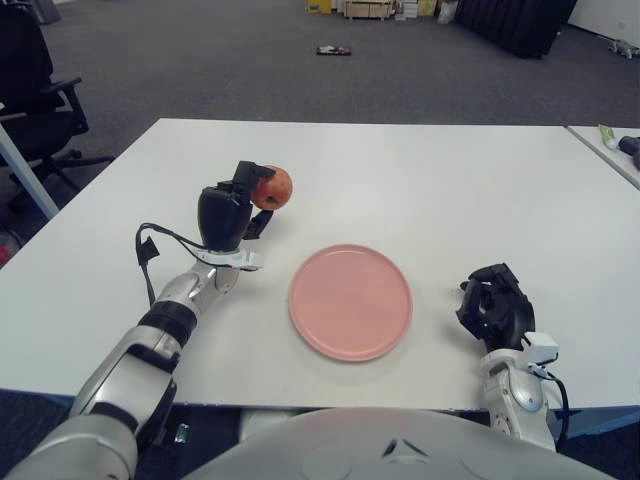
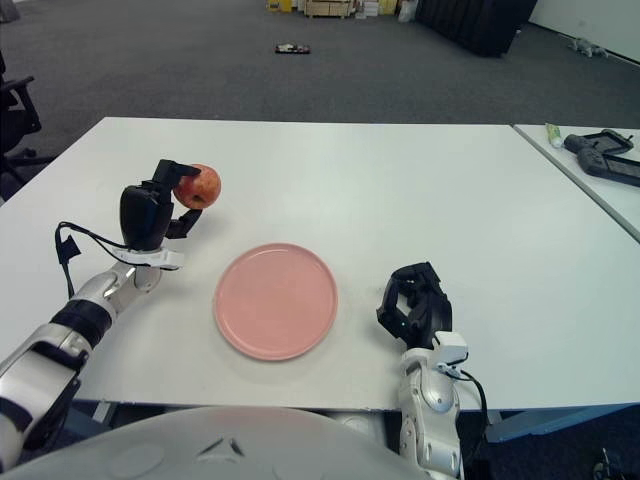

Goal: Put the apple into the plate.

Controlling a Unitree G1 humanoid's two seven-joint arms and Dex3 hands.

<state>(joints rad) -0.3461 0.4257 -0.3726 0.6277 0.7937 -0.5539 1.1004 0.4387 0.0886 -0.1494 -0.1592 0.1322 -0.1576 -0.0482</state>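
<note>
Left eye view | left hand [image 1: 238, 205] grasping apple [image 1: 272, 187] – left of plate [image 1: 351, 301] | right hand [image 1: 494, 305] clenched

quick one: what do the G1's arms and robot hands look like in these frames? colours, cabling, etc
Both robot hands are black, chunky three-finger units: the left robot hand and the right robot hand. Each sits on a white wrist piece. The forearms are silver-grey shells with black bands at the joints. A black cable loops loose beside the left wrist, and another runs along the right wrist. No markings are legible.
</note>
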